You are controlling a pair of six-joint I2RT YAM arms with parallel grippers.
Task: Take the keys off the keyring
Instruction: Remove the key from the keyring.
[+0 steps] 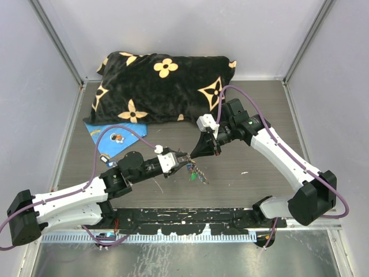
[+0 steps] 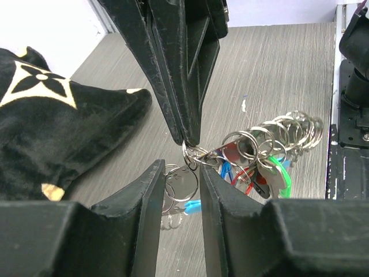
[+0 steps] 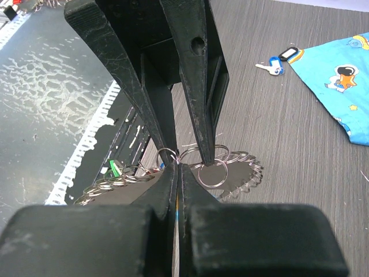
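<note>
Grey wood-grain table (image 1: 259, 115); right gripper (image 3: 176, 167) pinched on looped metal keyring (image 2: 271, 135), left gripper (image 2: 179, 170) at its 8 o'clock narrowly parted; plastic-headed keys (image 2: 281, 176) dangle.

I work in a robot lab's test cell, not a home. My table (image 1: 253, 115), grey with a wood grain, is boxed in by plain pale panels (image 1: 190, 29) at nine, twelve and three o'clock, joined by bare metal posts (image 1: 57, 40). At six o'clock my two arms are bolted to a scuffed black rail (image 1: 184, 218), with purple cables (image 1: 237, 87) looping off them. A black flowered pillow (image 1: 161, 86) at twelve and a blue printed cloth (image 1: 112, 138) at ten lie on the table.
</note>
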